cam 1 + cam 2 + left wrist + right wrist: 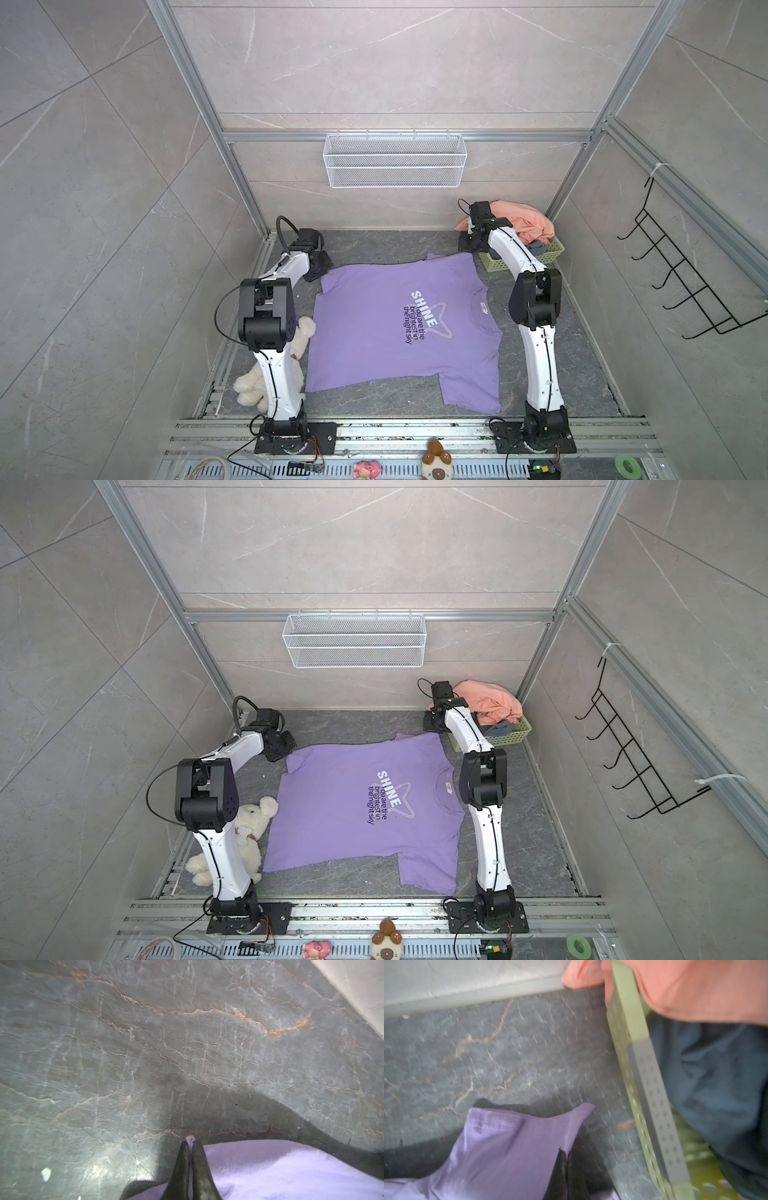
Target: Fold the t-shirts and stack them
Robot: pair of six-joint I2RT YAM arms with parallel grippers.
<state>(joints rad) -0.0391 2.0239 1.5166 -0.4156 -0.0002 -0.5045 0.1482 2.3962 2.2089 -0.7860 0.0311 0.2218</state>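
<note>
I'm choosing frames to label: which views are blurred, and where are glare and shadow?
Right wrist view: motion-smeared, table streaked, green basket soft. Left wrist view: sharper, glare patch on the table, dark shadow along the purple t-shirt. Both top views: crisp, evenly lit.

The lilac tee lies flat on the bench, print up, collar rightward. The salmon tee sits crumpled over the grey tee in a basket.
</note>
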